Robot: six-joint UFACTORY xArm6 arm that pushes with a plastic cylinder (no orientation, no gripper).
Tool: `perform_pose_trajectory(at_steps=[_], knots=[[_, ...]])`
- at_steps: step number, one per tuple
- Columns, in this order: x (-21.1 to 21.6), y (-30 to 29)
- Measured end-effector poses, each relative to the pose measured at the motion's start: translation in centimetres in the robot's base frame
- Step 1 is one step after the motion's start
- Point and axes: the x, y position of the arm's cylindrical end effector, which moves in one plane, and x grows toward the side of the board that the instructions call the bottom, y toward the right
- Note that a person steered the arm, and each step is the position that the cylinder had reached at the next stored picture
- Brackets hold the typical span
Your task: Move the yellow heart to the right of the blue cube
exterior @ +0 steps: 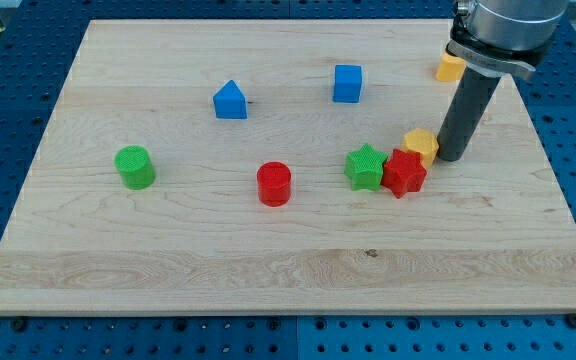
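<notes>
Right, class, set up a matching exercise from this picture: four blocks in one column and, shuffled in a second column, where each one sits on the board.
Blocks:
1. blue cube
2. green cylinder
3. yellow hexagon
4. red cylinder

Places:
A. next to my tip, on its left in the view
B. farthest toward the view's left
C. near the view's top, right of the blue house-shaped block
D. left of the green star

Pairs: 1-C, 2-B, 3-A, 4-D
</notes>
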Motion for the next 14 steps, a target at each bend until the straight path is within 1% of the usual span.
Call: perform_pose_trajectory(at_steps=[3,5,6,8,9,10,11,13,14], knots=[[0.0,-1.1],[-0.3,2.1],[-0.3,2.1],[-0.9,6.7],[-3.3,8.4],[-7.0,10.1],[-11.2,11.3],[-19.4,11.3],[-19.6,9.1]])
